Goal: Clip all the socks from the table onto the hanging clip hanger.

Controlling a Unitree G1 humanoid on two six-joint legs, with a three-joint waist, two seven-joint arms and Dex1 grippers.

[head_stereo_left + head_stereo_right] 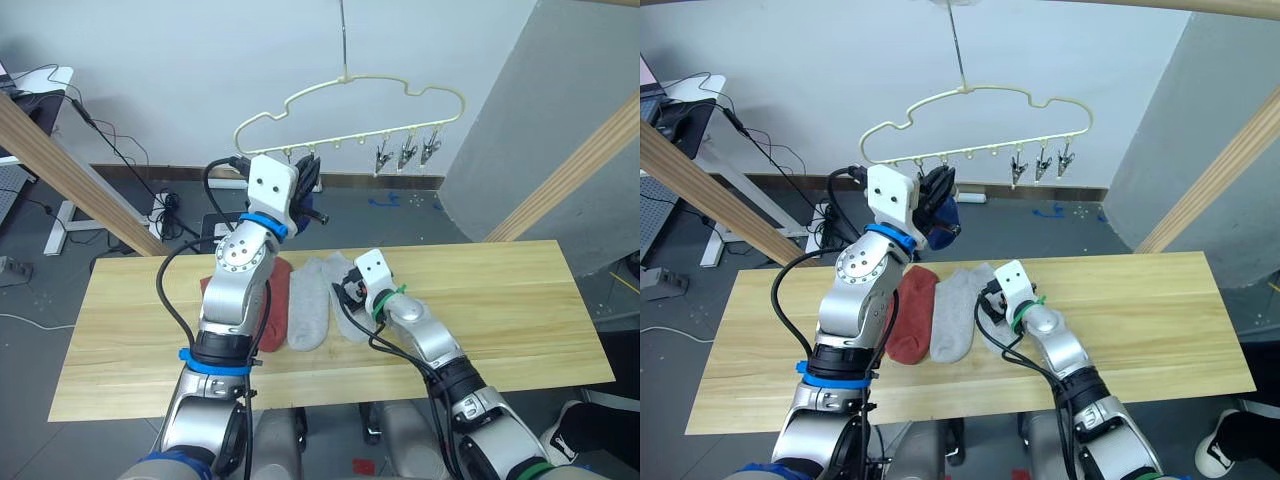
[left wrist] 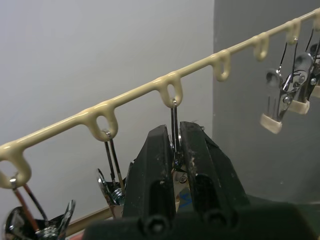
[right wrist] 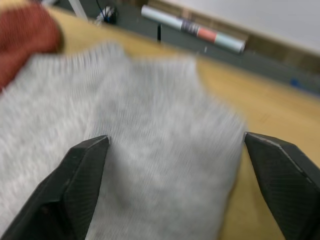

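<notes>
Wooden table (image 1: 520, 300) holds grey socks (image 1: 312, 300) under the spread right pincer (image 3: 175, 150); left pincer (image 2: 175, 150) pinches a hanger clip (image 2: 175, 125).

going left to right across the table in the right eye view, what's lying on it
rust-red sock → light grey sock → right gripper, open, low over a second grey sock → bare table

Silver arms, blue ring bands, black cables, white wrist housings, black fingers (image 2: 155, 175)
</notes>
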